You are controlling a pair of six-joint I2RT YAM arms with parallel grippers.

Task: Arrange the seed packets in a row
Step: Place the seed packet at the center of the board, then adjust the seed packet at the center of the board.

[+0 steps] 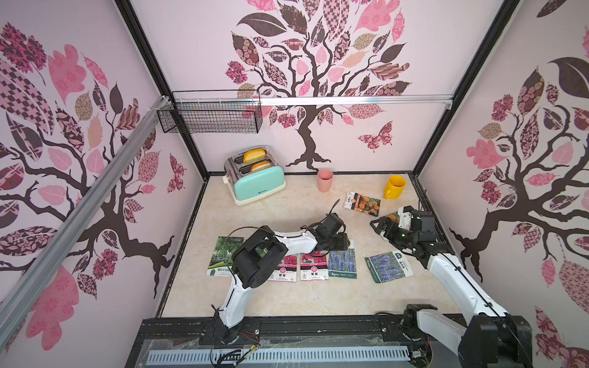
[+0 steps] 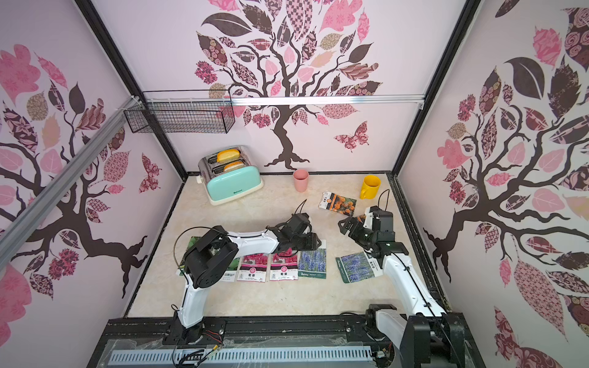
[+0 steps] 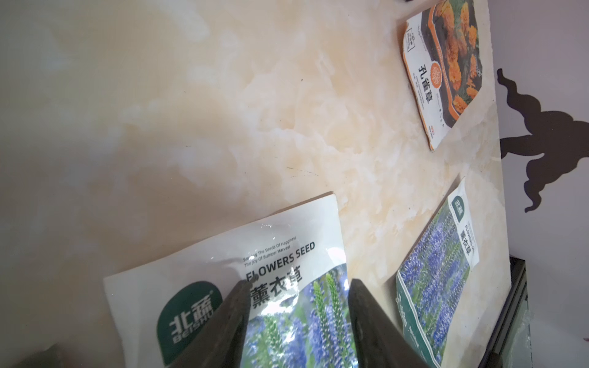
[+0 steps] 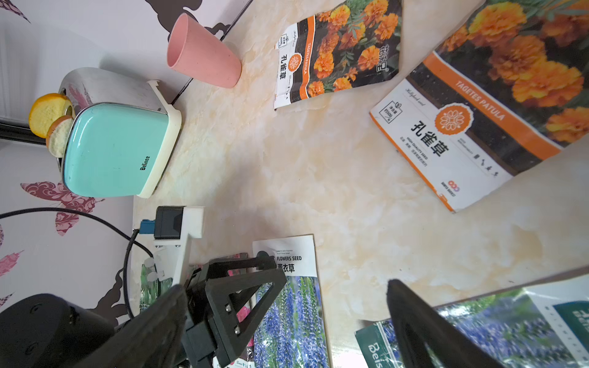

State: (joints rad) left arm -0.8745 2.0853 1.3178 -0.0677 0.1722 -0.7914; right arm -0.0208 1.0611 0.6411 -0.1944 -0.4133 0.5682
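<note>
Seed packets: a gourd packet [image 1: 223, 255], two pink-flower packets [image 1: 314, 266] and a lavender packet [image 1: 342, 263] are laid side by side in a row well in front of the toaster [image 1: 258, 183]. A second lavender packet [image 1: 387, 266] is seen tilted, further right and apart from the row. A far marigold packet [image 1: 361, 202] and a near marigold packet [image 4: 462, 133] are seen right of the toaster. The left gripper [image 3: 299, 283] is held half parted over the row's lavender packet, nothing pinched. The right gripper [image 1: 379, 224] is spread wide and empty.

A mint-green toaster [image 1: 258, 184] with two bread slices [image 1: 254, 154] in its slots stands at the back of the marble-patterned bench [image 1: 287, 299]. A pink cup [image 1: 325, 180] and a yellow mug [image 1: 394, 187] stand nearby, and a wire basket [image 1: 212, 116] hangs on the wall above.
</note>
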